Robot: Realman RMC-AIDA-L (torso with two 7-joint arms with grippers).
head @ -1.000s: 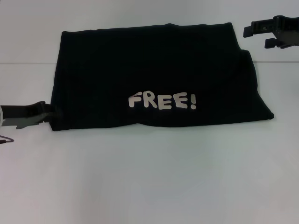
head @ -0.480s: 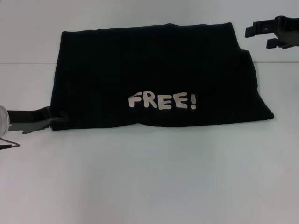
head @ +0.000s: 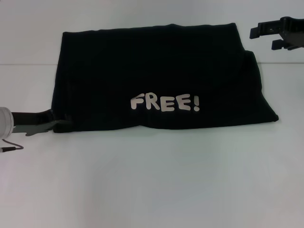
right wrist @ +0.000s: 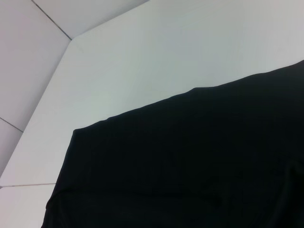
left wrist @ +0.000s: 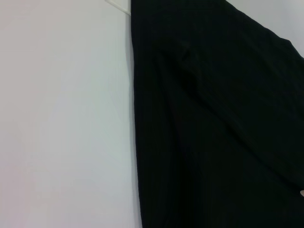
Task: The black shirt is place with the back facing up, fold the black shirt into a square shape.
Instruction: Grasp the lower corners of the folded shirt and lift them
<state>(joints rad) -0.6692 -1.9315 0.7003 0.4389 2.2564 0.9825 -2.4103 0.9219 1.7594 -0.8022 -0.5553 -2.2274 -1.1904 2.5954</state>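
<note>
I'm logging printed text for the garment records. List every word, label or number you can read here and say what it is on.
"FREE!" in white blocky letters, on the upper face of the black shirt, near its front edge in the head view.
No other text, label or number shows in any view, including both wrist views.

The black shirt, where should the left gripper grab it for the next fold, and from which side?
Probably the near-left corner of the black shirt, approached low from the left, where the left gripper already sits. The edge lies flat and exposed there.
</note>
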